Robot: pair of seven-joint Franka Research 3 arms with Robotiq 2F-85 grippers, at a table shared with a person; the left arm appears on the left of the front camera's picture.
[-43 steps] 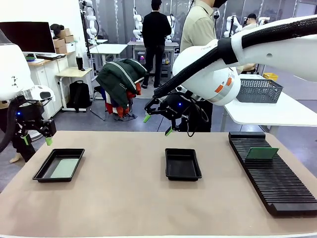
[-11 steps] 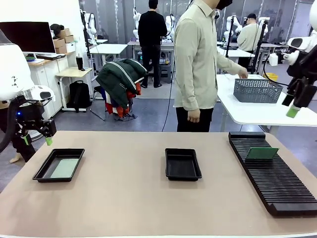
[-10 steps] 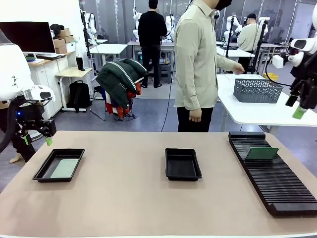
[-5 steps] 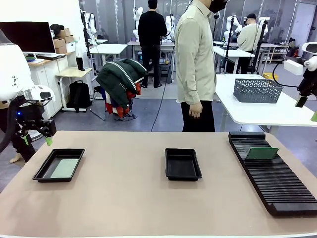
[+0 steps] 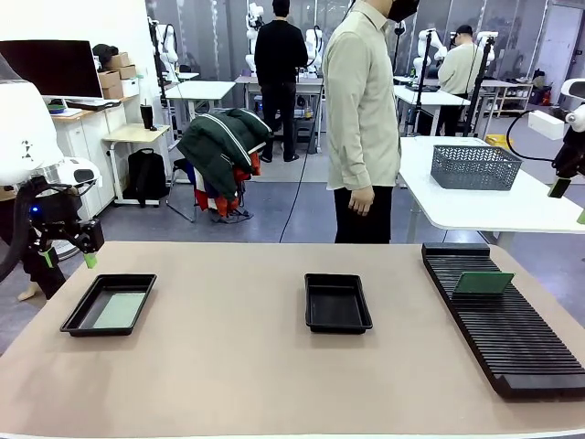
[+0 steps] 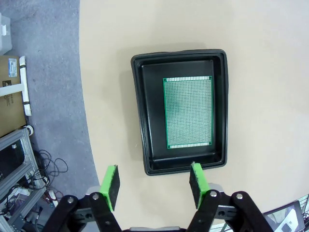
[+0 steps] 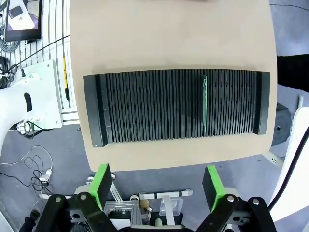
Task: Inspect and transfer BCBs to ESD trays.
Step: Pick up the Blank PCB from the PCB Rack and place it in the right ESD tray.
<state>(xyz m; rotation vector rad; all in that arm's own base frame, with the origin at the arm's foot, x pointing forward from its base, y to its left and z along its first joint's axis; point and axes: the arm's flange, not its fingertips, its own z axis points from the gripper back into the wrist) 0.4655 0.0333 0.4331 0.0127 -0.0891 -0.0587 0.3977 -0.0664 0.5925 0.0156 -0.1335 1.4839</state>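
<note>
Left tool and right tool aloft at opposite sides, jaws wide apart, empty.

White arms; black left hand and right hand, green pads.

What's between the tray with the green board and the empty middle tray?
Nothing: in the front view, just bare tan table separates the left tray, holding the board, from the empty tray.

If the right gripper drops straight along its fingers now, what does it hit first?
The right gripper would probably meet the black slotted rack, beside the standing BCB; depth unclear.
</note>
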